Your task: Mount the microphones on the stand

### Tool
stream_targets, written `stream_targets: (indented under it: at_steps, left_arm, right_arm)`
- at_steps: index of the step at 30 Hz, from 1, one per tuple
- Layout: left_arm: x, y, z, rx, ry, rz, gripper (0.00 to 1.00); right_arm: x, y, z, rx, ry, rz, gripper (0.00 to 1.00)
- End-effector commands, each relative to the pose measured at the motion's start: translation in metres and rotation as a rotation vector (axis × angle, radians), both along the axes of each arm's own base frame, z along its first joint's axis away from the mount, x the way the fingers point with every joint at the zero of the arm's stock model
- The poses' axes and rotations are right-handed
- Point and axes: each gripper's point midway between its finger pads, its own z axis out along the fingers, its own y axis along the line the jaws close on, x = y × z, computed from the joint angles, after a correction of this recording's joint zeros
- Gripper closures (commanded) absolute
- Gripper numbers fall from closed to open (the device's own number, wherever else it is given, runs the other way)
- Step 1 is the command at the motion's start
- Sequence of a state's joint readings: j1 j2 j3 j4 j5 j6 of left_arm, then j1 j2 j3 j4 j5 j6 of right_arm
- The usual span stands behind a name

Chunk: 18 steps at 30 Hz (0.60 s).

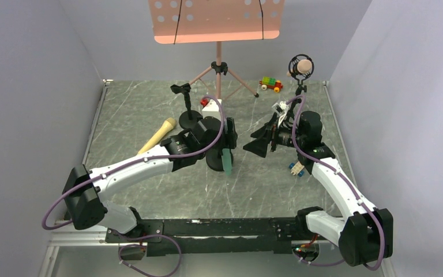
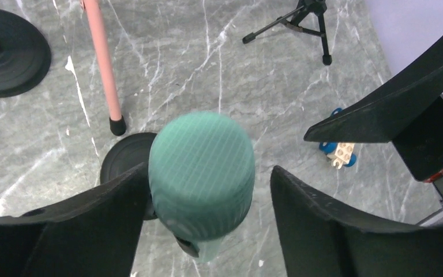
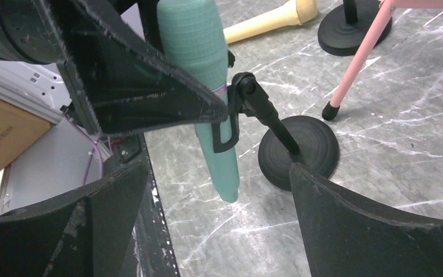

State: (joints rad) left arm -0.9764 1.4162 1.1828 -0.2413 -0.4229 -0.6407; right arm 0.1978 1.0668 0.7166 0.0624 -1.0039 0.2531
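Left gripper (image 2: 207,170) sat closest, its black fingers (image 2: 81,225) straddling the rounded head of the teal mic (image 3: 196,52). One finger seemed to brush the head while a plain gap showed at the other, so the grip was released. That mic stood upright in the clip (image 3: 226,130) of a small black stand (image 3: 306,147) mid-table, tail pointing down toward the grey marbled table (image 1: 150,190). Right gripper (image 3: 210,170) faced it from just beside, spread wide and holding nothing. Yellow mic (image 1: 160,134) lay flat on the left, near a second stand (image 1: 187,109). Pink mic (image 1: 301,67) was mounted on a third stand (image 1: 300,88) at the far right, near a toy car (image 1: 270,84). Behind them all rose a pink music stand (image 1: 216,23).
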Motion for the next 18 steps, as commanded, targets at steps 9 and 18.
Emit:
stream_targets:
  at_steps: [9, 18]
  left_arm:
    - [-0.005, 0.025, 0.107, -0.148, -0.174, -0.060, 0.01]
    - [-0.026, 0.156, 0.096, -0.061, -0.289, 0.107, 0.01]
  right_arm:
    - [-0.020, -0.004, 0.017, -0.108, -0.245, 0.177, 0.00]
    - [-0.024, -0.016, 0.038, -0.323, -0.316, 0.195, 0.00]
